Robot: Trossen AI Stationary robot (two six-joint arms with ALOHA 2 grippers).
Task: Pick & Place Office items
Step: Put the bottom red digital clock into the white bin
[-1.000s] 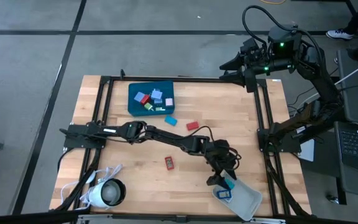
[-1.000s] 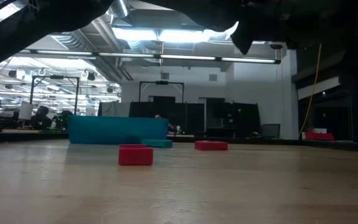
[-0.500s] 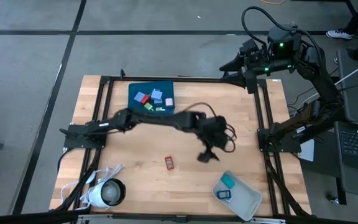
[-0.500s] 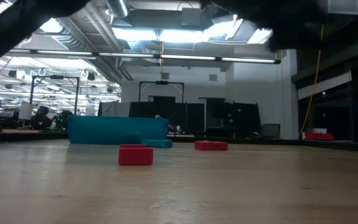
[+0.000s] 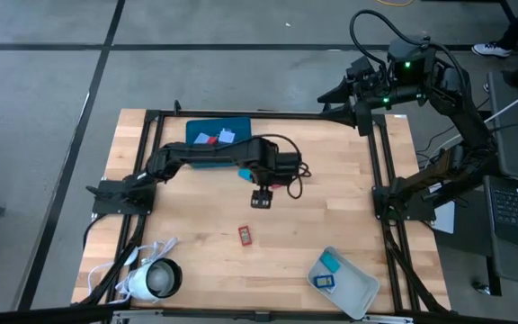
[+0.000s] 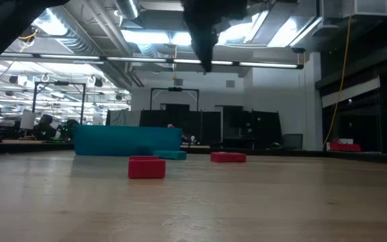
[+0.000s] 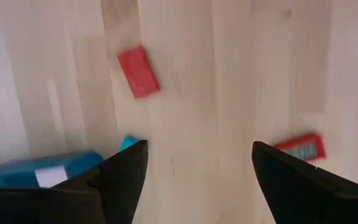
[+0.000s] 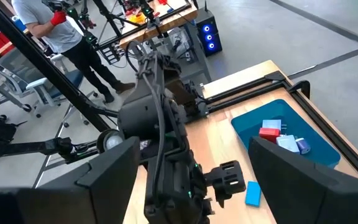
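My left gripper (image 5: 261, 200) hangs open above the table's middle, touching nothing; in the low view its fingers (image 6: 205, 64) point down, well above the wood. The left wrist view shows a plain red piece (image 7: 138, 71), a labelled red piece (image 7: 298, 148) and the corner of a light blue piece (image 7: 128, 143) flat on the table. The teal tray (image 5: 207, 155), partly under the arm, holds several small pieces. The grey tray (image 5: 360, 290) holds a light blue piece (image 5: 333, 263) and a blue one (image 5: 322, 280). My right gripper (image 8: 194, 143) waits open beyond the far right corner.
A white round corded device (image 5: 151, 279) lies at the near left corner. One red piece (image 5: 245, 235) lies alone toward the near edge. Black frame rails run along the table's edges. A laptop (image 5: 515, 207) sits right of the table. A person (image 8: 48, 25) stands beyond it.
My left gripper has risen from the grey tray at the near right corner and swung toward the far left, ending above the table's middle. The light blue piece stays in the grey tray. The right arm has kept still.
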